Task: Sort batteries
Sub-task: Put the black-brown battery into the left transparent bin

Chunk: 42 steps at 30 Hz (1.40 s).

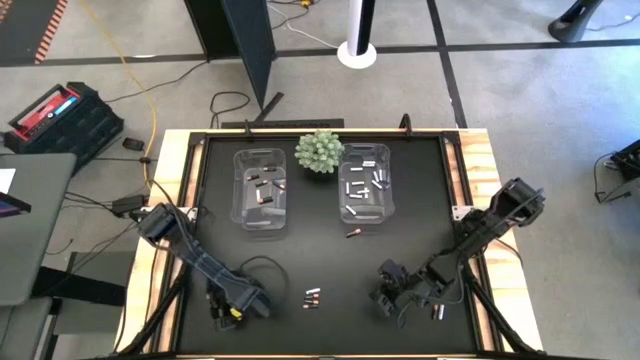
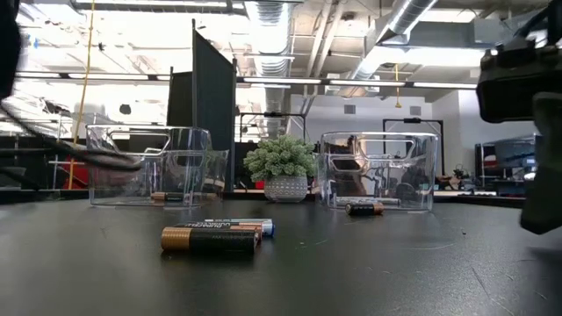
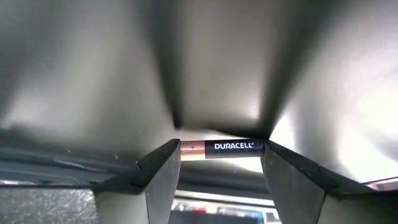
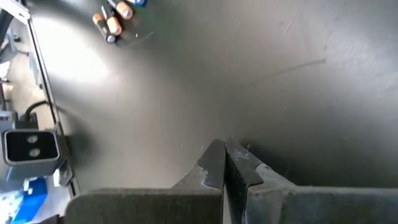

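Judging by how things lay, we were well into the sort but not finished. The left clear bin (image 1: pixel 260 188), toward the far edge of the table (image 1: pixel 210 200), held a few dark batteries (image 1: pixel 268 186), and the right clear bin (image 1: pixel 366 184), on the other side of the green plant (image 1: pixel 319 151), held several pale batteries (image 1: pixel 362 186). Loose cells were left on the mat: one dark battery (image 1: pixel 353 234) just in front of the right bin, a small cluster of cells (image 1: pixel 312 298) near the middle of the near edge, and what looked like one more cell (image 1: pixel 437 312) beside our right arm near the near right corner. Our left gripper (image 3: pixel 221 163) sat low near the near left corner, its jaws spread fairly wide with a copper-ended Duracell cell (image 3: pixel 217 148) lying crosswise between the fingertips (image 3: pixel 163 163); the cell spanned the gap and seemed to touch both tips, so we read it as gripped end to end, though we could not be fully sure it was clamped and not merely framed. Our right gripper (image 4: pixel 224 163) hung over bare mat near the near right corner, its jaws pressed together and holding nothing. By our reckoning, the cell in the left gripper and the loose ones on the mat were what remained to be sorted.
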{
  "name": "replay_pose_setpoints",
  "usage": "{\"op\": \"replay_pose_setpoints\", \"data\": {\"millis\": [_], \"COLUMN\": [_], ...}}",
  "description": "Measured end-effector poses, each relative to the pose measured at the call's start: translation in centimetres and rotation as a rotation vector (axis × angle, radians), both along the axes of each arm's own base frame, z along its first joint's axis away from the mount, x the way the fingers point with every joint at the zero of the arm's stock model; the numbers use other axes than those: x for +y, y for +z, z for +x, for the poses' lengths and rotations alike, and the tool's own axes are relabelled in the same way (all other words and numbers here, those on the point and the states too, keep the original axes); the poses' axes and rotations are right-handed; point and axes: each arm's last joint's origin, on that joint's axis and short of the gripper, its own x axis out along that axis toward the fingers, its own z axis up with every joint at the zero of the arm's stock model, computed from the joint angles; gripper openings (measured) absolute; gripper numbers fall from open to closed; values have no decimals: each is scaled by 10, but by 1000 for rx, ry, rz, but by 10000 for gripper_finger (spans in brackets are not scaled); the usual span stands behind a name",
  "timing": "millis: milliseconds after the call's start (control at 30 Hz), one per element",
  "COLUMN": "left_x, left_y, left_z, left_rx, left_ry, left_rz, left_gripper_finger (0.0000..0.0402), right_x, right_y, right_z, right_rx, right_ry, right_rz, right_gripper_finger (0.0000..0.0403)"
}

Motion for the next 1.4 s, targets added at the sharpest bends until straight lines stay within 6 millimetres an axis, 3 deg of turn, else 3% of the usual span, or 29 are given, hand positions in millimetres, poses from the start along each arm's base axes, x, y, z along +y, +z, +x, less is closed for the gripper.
{"op": "replay_pose_setpoints", "data": {"millis": [467, 867, 1067, 1233, 1400], "left_x": [22, 53, 94, 142, 192], "left_y": [29, 93, 148, 193, 220], "left_z": [60, 97, 98, 79, 62], "left_rx": [-278, -437, -606, -746, -823], "left_ry": [40, -42, 36, 131, 186], "left_rz": [92, 297, 348, 407, 489], "left_gripper_finger": [213, 213, 213, 213, 213], "right_x": [8, 12, 13, 12, 7], "right_y": [0, 0, 1, 1, 1], "right_z": [-7, -10, -10, -10, -5], "right_rx": [2, 2, -4, -3, 1], "right_ry": [38, 58, 59, 52, 9], "right_rz": [5, 7, 12, 15, 34], "right_gripper_finger": [19, 19, 19, 19, 19]}}
